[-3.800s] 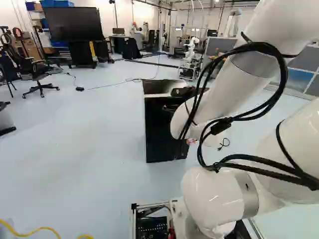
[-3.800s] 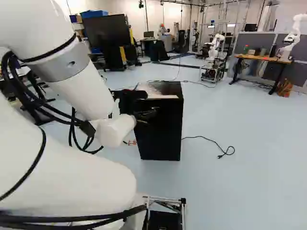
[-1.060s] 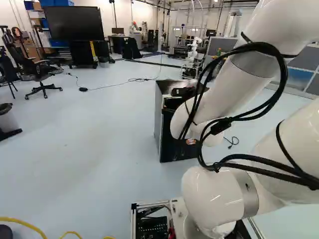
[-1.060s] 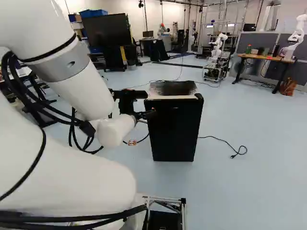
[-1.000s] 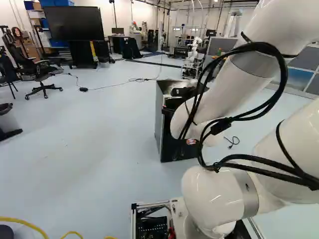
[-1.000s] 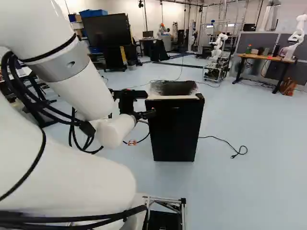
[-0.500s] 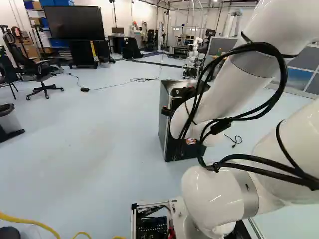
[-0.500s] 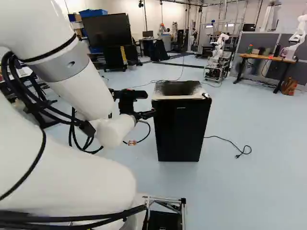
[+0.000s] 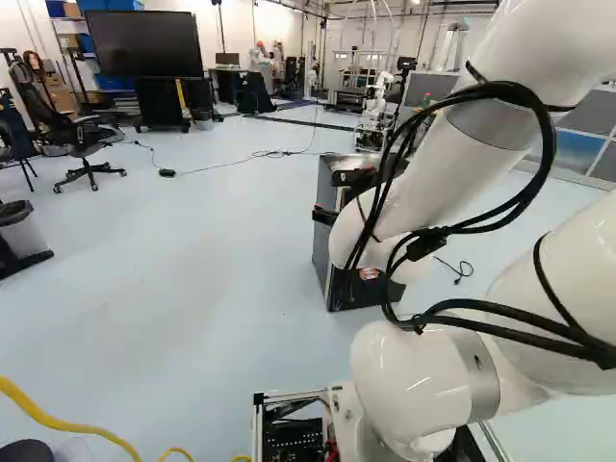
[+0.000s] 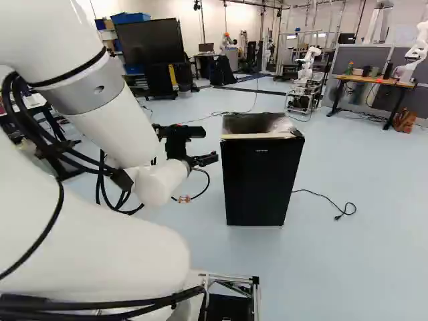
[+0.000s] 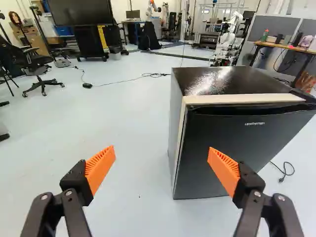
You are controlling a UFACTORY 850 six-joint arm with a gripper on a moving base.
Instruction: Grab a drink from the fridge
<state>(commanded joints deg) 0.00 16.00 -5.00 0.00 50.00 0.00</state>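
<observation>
Reading the right base view from left to right, the arm extends toward the fridge. The gripper is spread wide, with nothing held between its orange pads; in the wrist view one finger overlaps the front of the door. Whether it touches the door cannot be told. The drink is not visible; it is presumably inside the fridge, which stands upright on the floor just beyond the gripper. The door appears closed or nearly so. A dark hinge-like fitting sits at its far upper corner; the free edge is therefore probably the one nearer the gripper. Take hold there, or at the recess along the top. The door should be stiff and smooth, with some seal resistance; pads may slip, and a hard sideways pull could shift the cabinet. The drink's container is unknown: a can would be light but dentable and slippery when cold, so grasp it around mid-body with moderate force. Farther right, a power cord lies on the floor; avoid driving over it.
</observation>
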